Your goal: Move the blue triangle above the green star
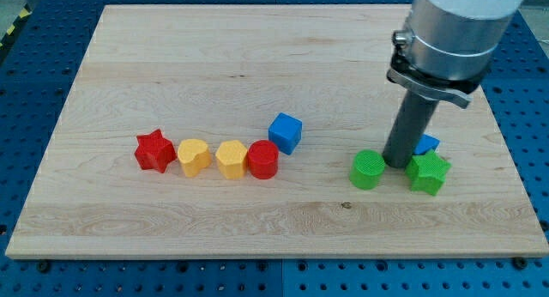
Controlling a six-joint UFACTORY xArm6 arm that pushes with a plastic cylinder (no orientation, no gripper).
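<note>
Blue triangle [426, 144] sits on the view's right side of the wooden board [214, 57], mostly hidden behind the dark rod; only a small blue corner shows, so its shape can hardly be made out. It lies just above the green star [428, 172], touching it or nearly so. My tip [396, 164] rests on the board right beside the blue triangle's left edge, between the green star and the green cylinder [368, 169]; whether it touches any of them cannot be told. The arm comes down from the view's top right, a wide silver barrel with a dark clamp below it, then the straight rod, standing about upright. There are no jaws on this arm, just the rod.

Further to the view's left, well apart from this group, a blue cube [286, 132] stands just above and right of a red cylinder [263, 160]. A row runs leftward from it: a yellow hexagon [231, 158], a yellow heart [194, 156] and a red star [154, 151], each close to or touching its neighbour.

The board's upper half is bare, as is the strip along its bottom edge. The green star lies nearer the right edge than the other blocks, with some room left. Around the board shows a blue perforated table [34, 74]. No writing or labels can be read.
</note>
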